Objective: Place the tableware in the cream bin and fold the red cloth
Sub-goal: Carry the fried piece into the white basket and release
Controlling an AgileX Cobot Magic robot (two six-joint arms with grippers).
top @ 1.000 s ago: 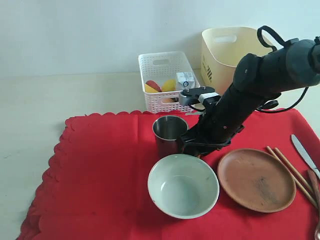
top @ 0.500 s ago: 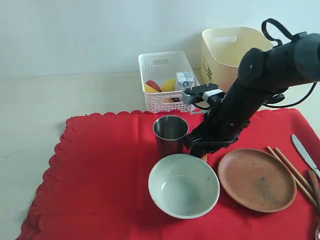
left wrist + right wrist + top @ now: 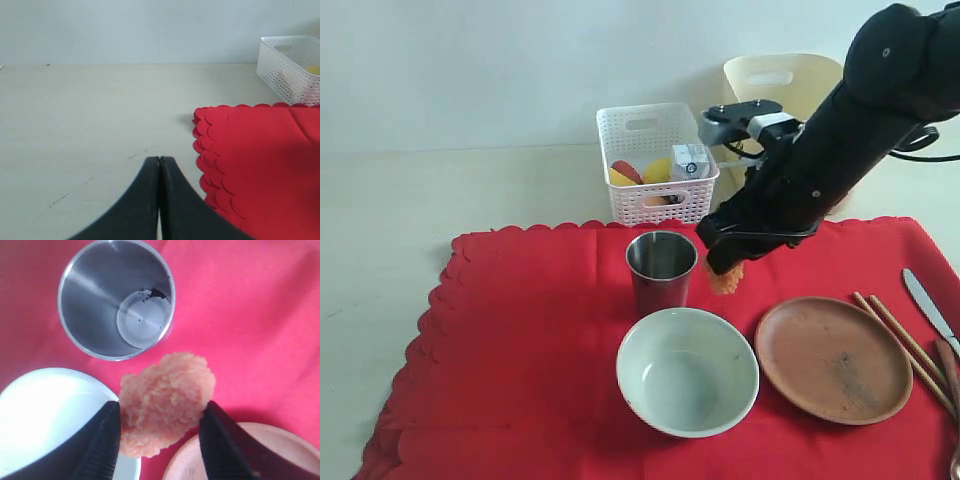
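Left gripper (image 3: 159,192) clenched above bare table, red cloth (image 3: 520,330) spread flat, cup (image 3: 660,268) mid-cloth, bowl (image 3: 687,372) at cup's 6 o'clock, right gripper (image 3: 725,266) grasping orange food lump (image 3: 725,281) at cup's 3 o'clock, plate (image 3: 833,358), chopsticks (image 3: 903,343), knife (image 3: 927,303) around 4 o'clock, cream bin (image 3: 790,85) at 1 o'clock.

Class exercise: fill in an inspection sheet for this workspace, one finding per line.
Surface: pale table, red cloth spread flat over it.
Job's things: steel cup, bowl, plate, chopsticks, knife on the cloth; cream bin behind it.
Clutter: white basket holding food and a carton.
Grippers: right gripper holds an orange food lump between its fingers, above the cloth; left gripper shut, empty.
Cables: black cable looping off the right arm.
Surroundings: plain wall.
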